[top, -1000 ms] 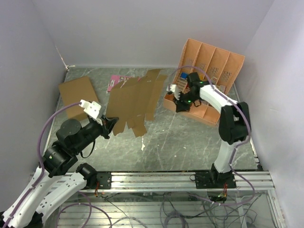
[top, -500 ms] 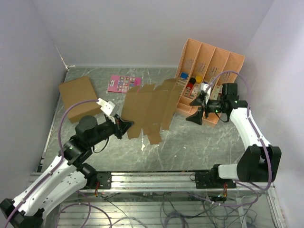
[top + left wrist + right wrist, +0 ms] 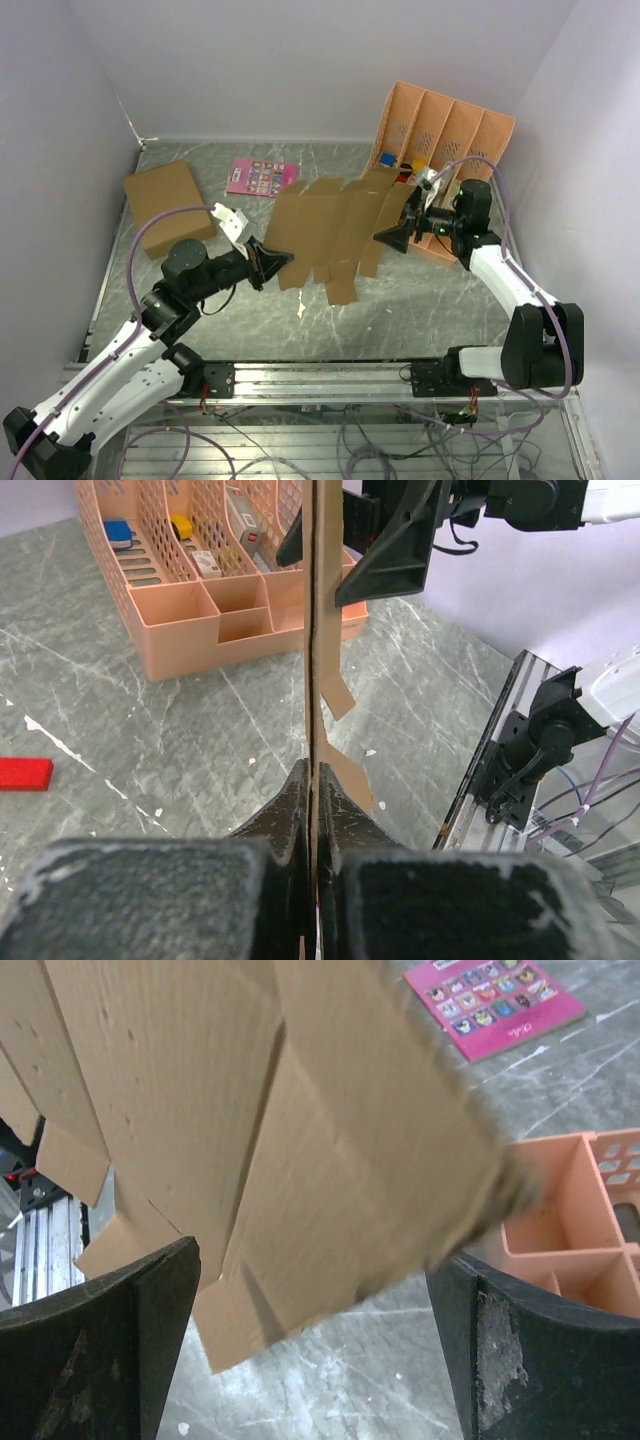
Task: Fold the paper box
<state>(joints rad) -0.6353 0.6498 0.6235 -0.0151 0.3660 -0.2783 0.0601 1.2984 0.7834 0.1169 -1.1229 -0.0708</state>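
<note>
The paper box point(image 3: 335, 230) is a flat brown cut-out sheet with creases and tab flaps, held up off the table. My left gripper point(image 3: 275, 262) is shut on its left edge. In the left wrist view the sheet point(image 3: 313, 630) runs edge-on away from the pinching jaws point(image 3: 313, 780). My right gripper point(image 3: 395, 232) is open at the sheet's right edge, with one finger on each side of the sheet. In the right wrist view the sheet point(image 3: 250, 1110) fills the space above and between the spread fingers point(image 3: 120, 1340), and the gripper point(image 3: 315, 1260) holds nothing.
A larger brown cardboard box point(image 3: 165, 205) lies at the back left. Behind the sheet lies a pink card point(image 3: 260, 176). An orange desk organiser point(image 3: 450, 150) with small items stands at the back right, close behind the right gripper. A red piece point(image 3: 22, 773) lies on the table.
The left arm has carried the sheet to the right. The right gripper left the organiser, opened, and rose to the sheet's right edge.
</note>
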